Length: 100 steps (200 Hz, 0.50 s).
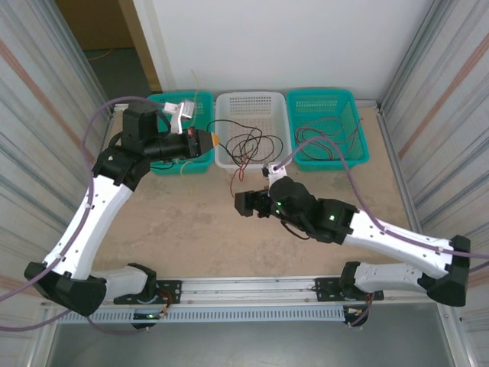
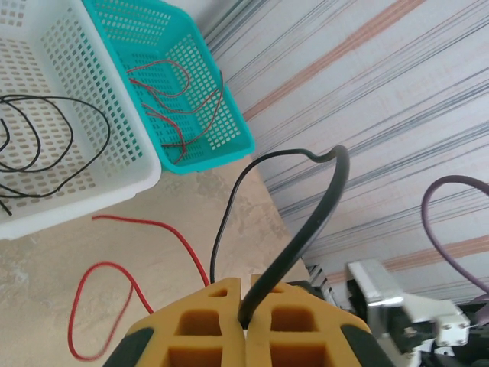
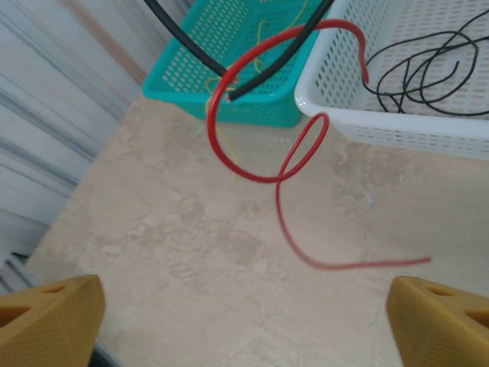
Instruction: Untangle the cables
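Note:
My left gripper (image 1: 216, 139) (image 2: 246, 294) is shut on a black cable (image 2: 306, 222) and holds it above the left rim of the white basket (image 1: 252, 98). More black cable (image 1: 248, 141) (image 3: 420, 69) lies coiled inside that basket. A red cable (image 1: 237, 177) (image 3: 252, 157) hangs over the basket's front wall and curls onto the table. My right gripper (image 1: 238, 203) (image 3: 244, 306) stands open high over the table, just in front of the red cable's loose end, with nothing between its fingers. Red cables (image 1: 325, 138) (image 2: 176, 99) lie in the right teal basket (image 1: 359, 122). Pale yellow strands (image 3: 221, 88) hang at the left teal basket (image 1: 164, 101).
The three baskets stand in a row along the back wall. Corrugated metal walls (image 1: 38, 115) close both sides. A rail (image 1: 252, 289) with the arm bases runs along the near edge. Bare tabletop (image 1: 191, 237) lies between the baskets and the rail.

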Each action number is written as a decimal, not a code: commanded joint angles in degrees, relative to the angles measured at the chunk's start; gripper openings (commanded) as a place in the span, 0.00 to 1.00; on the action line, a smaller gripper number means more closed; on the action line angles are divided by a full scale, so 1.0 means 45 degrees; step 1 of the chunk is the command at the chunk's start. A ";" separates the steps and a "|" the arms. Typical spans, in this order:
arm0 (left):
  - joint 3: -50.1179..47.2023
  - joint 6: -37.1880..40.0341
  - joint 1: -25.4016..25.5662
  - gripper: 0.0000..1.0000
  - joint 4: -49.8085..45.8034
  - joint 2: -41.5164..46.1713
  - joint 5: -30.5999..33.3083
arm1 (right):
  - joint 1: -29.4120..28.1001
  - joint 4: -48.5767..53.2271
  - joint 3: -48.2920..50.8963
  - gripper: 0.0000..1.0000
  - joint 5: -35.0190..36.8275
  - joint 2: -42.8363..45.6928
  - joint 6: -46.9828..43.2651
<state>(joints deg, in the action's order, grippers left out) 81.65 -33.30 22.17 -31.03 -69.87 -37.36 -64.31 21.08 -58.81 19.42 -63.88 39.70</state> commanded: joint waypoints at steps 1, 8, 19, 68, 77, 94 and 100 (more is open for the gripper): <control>0.0051 -0.0438 -0.0074 0.00 0.0326 0.0350 0.0105 | -0.0054 0.0435 -0.1120 0.84 0.1354 -0.0970 -0.0297; 0.0101 -0.0464 -0.0080 0.00 0.0257 0.0350 0.0111 | -0.0027 0.0608 -0.1432 0.81 0.1495 -0.1271 -0.0341; 0.0132 -0.0541 -0.0078 0.00 0.0230 0.0387 0.0099 | 0.0010 0.0628 -0.1763 0.75 0.1544 -0.1633 -0.0452; 0.0199 -0.0646 -0.0080 0.00 0.0216 0.0467 0.0090 | 0.0409 0.1002 -0.2653 0.47 0.1653 -0.2835 -0.0700; 0.0261 -0.0650 -0.0065 0.00 0.0211 0.0467 0.0091 | 0.0427 0.1004 -0.2610 0.45 0.1604 -0.2928 -0.0688; 0.0340 -0.0684 -0.0083 0.00 0.0243 0.0429 0.0037 | 0.0475 0.0886 -0.2414 0.34 0.1442 -0.3007 -0.0642; 0.0371 -0.0680 -0.0078 0.00 0.0236 0.0409 0.0012 | 0.0490 0.0822 -0.2339 0.31 0.1380 -0.3011 -0.0622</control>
<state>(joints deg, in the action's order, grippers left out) 81.65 -35.86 22.17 -31.03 -69.32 -37.21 -62.50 23.73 -69.21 24.88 -76.86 36.88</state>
